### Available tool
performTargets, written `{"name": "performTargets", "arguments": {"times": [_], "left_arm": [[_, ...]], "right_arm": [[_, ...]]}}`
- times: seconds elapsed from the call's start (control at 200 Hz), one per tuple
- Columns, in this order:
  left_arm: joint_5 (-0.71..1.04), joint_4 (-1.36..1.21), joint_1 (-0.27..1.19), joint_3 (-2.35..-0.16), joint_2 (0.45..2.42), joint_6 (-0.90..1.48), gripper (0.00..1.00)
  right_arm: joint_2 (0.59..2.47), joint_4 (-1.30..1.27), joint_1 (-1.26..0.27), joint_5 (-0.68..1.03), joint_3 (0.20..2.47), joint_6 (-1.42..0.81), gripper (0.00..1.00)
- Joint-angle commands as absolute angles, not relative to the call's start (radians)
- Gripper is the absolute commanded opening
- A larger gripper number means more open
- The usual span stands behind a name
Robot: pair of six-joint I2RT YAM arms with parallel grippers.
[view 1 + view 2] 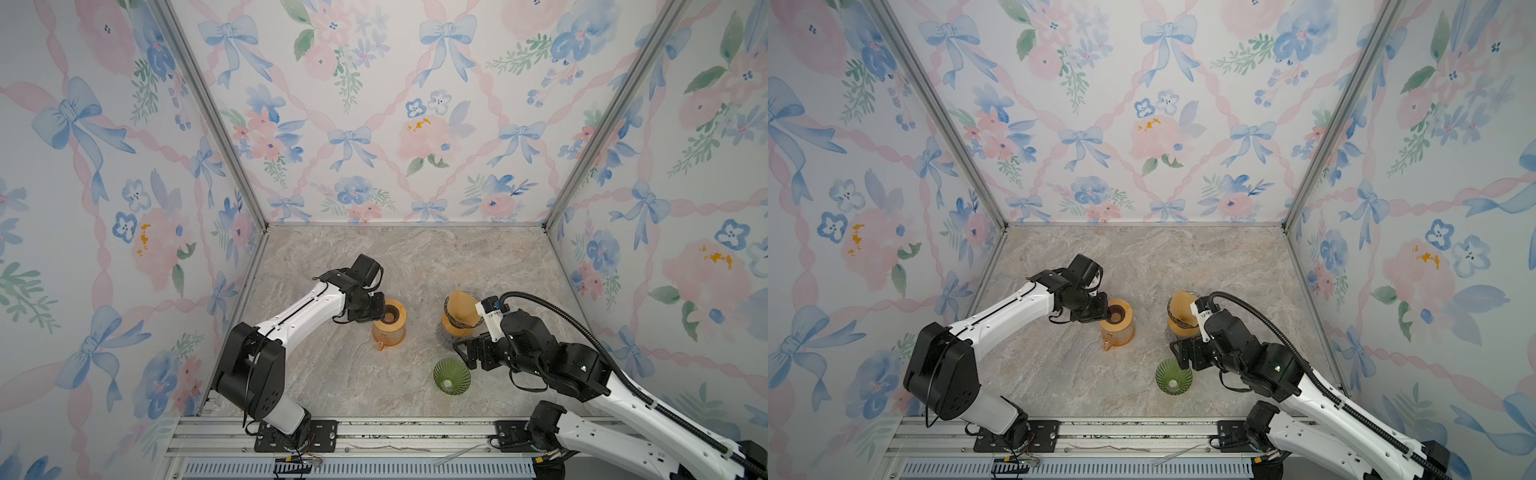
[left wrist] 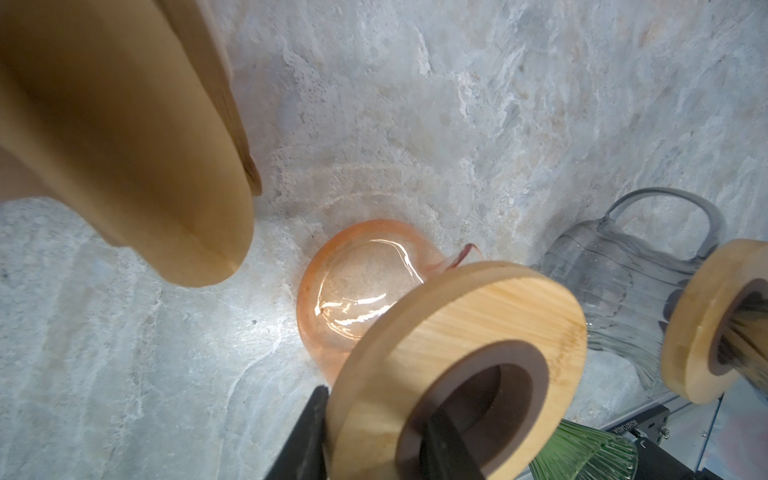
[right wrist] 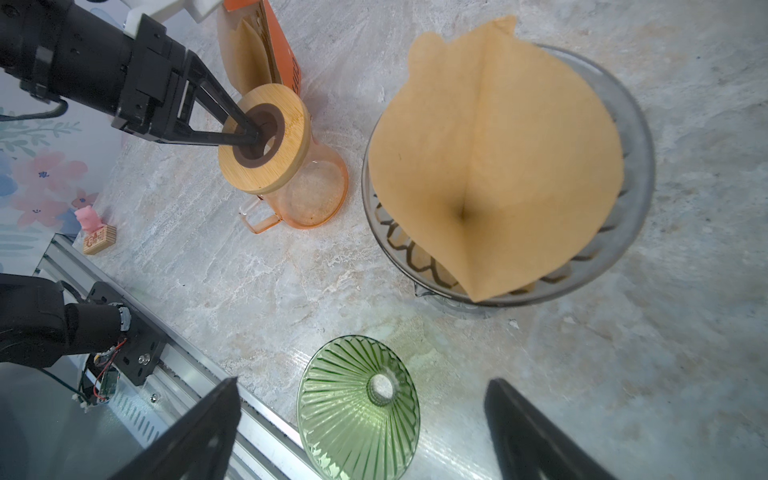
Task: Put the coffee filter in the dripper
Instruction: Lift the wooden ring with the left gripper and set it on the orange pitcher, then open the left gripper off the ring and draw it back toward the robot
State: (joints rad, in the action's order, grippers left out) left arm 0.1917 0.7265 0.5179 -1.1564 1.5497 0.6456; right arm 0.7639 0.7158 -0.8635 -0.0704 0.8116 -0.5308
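While nested in the grey glass dripper [image 3: 636, 166], shows as matt brown paper opened into a cone: the coffee filter [image 3: 494, 158] [image 1: 457, 302] [image 1: 1181, 301], with one sharp crease from its dark tip to the rim and a small rounded tab on the edge. Rises above the dripper's rim on one side. Points tip down, mouth up; long axis roughly upright. Stands right of centre in both top views, atop a grey glass carafe [image 2: 615, 282] with a wooden collar [image 2: 690, 324].

Right claw [image 3: 363, 382]: spread wide, gripping nothing, above a green ribbed glass cone [image 3: 353, 424] near the front of the desk [image 1: 415, 266], just in front of the dripper. Left claw [image 3: 249, 135]: clenched on the wooden lid [image 3: 286, 124] of an orange glass carafe [image 3: 316, 195], one finger in the centre hole, one outside the edge; well apart from the filter.

Desk of grey-beige marbled stone look. Walls [image 1: 374, 124] on three sides papered with blue bows, pink ribbons and flowers; aluminium posts [image 1: 216, 124] in the back corners, an aluminium rail [image 1: 374, 432] along the front.
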Motion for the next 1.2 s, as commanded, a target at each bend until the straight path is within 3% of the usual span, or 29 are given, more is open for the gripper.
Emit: {"name": "performTargets", "arguments": {"times": [0.0,0.99,1.195], "left_arm": [[0.201,0.719,0.525,-1.186,1.562,0.620,0.31],[0.175,0.721,0.543,-1.171,1.554,0.630,0.43],[0.163,0.722,0.542,-1.164,1.543,0.627,0.38]], "right_arm": [[0.750,0.739,-0.851,-0.067,0.829,-0.526,0.93],[0.736,0.741,-0.848,-0.069,0.814,-0.531,0.93],[0.741,0.738,-0.846,-0.066,0.814,-0.529,0.93]]}}
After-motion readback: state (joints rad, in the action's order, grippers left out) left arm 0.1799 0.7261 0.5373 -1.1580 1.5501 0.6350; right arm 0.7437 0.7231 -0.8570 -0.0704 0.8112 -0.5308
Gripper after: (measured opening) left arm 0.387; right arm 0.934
